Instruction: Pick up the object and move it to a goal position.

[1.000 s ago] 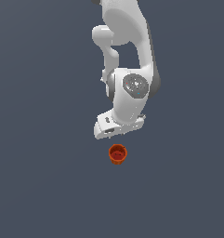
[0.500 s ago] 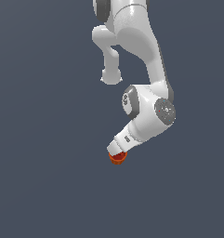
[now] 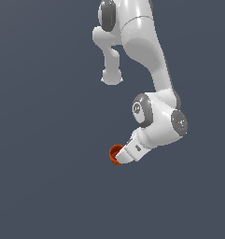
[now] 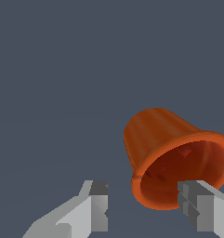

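The object is a small orange-red cup (image 3: 115,154) with a darker red hollow, on the grey floor just past the tip of my white hand. My gripper (image 3: 122,158) is tilted low against it, and its fingers do not show in the exterior view. In the wrist view the cup (image 4: 162,139) is at the lower right, its open mouth facing the camera. My gripper (image 4: 146,207) is open. One finger (image 4: 201,209) is at the cup's rim. The other finger (image 4: 95,204) stands well apart from the cup on the grey floor.
The plain grey floor (image 3: 44,140) lies all around. The white arm's elbow and wrist joints (image 3: 160,121) hang above the cup on the exterior view's right.
The arm has swung down and tilted, and the hand has dropped from above the cup to floor level beside it. The cup has stayed about where it was.
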Motion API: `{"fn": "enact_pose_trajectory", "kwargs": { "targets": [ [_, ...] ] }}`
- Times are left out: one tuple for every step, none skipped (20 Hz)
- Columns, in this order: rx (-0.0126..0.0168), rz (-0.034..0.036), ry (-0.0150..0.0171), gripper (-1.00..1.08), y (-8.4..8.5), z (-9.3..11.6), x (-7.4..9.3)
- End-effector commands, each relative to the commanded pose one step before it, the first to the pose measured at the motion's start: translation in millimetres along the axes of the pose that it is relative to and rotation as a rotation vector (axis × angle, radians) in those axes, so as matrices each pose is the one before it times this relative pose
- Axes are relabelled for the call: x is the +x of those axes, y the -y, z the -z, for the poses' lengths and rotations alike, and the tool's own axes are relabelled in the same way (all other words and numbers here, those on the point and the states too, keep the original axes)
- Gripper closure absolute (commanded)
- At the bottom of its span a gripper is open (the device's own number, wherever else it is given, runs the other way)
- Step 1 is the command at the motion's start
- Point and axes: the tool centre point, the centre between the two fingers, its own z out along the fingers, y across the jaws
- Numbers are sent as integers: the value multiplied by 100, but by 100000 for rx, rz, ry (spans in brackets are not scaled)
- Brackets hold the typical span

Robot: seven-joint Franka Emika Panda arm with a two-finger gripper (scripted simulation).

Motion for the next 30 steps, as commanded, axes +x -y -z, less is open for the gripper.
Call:
{"fn": "enact_pose_trajectory", "kwargs": {
  "targets": [
    [-656, 1694, 1021, -20, -15, -63, 179],
    [-91, 258, 151, -20, 7, -12, 32],
    [-32, 90, 53, -20, 4, -4, 13],
    [214, -454, -298, -20, 42, 4, -30],
    [0, 0, 0, -20, -4, -42, -4],
    [0, 0, 0, -20, -12, -124, -11],
    [-17, 39, 24, -20, 1, -209, 5],
    [-23, 56, 34, -20, 3, -292, 7],
    [-26, 70, 39, -20, 4, -375, 5],
    [-23, 72, 37, -20, 0, -458, -6],
    [-23, 86, 41, -20, 9, -458, -1],
    [-17, 76, 33, -20, 11, -375, 0],
    [-8, 45, 18, -20, 3, -290, -10],
    [0, 0, 0, -20, -11, -205, -26],
    [-7, 45, 17, -20, 13, -126, 10],
    [0, 0, 0, -20, -2, -41, -5],
    [0, 0, 0, 108, 0, 0, 0],
    [0, 0, 0, 108, 0, 0, 0],
    [0, 0, 0, 108, 0, 0, 0],
    [0, 0, 0, 108, 0, 0, 0],
    [0, 0, 0, 108, 0, 0, 0],
    [0, 0, 0, 108, 0, 0, 0],
    [0, 0, 0, 108, 0, 0, 0],
    [0, 0, 0, 108, 0, 0, 0],
    [0, 0, 0, 108, 0, 0, 0],
    [0, 0, 0, 108, 0, 0, 0],
    [14, -59, 59, 108, -31, -13, -38],
    [0, 0, 0, 108, -14, 32, -23],
    [0, 0, 0, 108, -42, 96, -68],
    [0, 0, 0, 108, -70, 161, -113]
  ]
}}
